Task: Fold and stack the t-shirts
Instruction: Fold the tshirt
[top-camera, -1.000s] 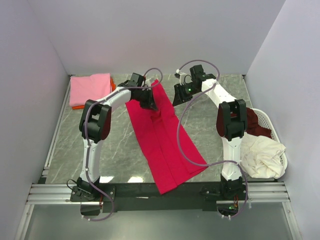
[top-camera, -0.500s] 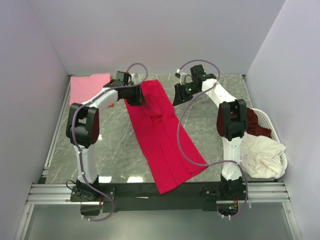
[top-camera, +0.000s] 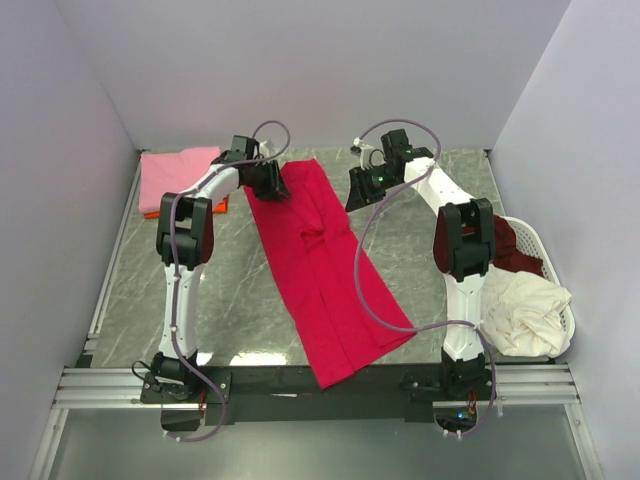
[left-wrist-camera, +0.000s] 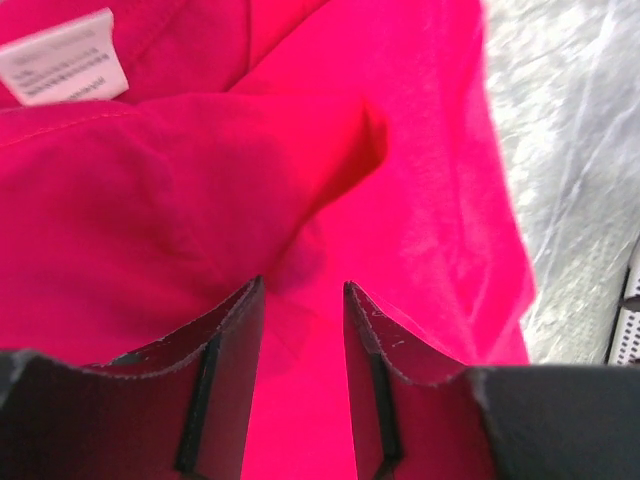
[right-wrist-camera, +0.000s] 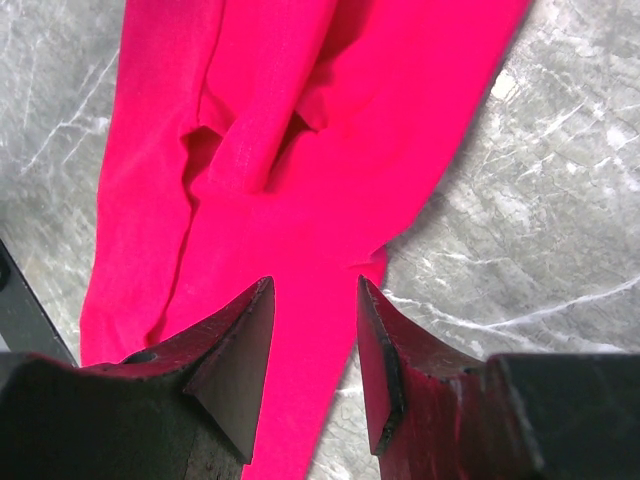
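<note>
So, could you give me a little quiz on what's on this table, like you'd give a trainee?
1. The long shirt stretched out across the table is: A pink, B red, C cream.
2. True or false: the white basket is empty.
3. Fill in: the folded pink shirt lies on an ___ shirt.

Key:
1. B.
2. False: it holds a cream shirt and a maroon shirt.
3. orange shirt.
</note>
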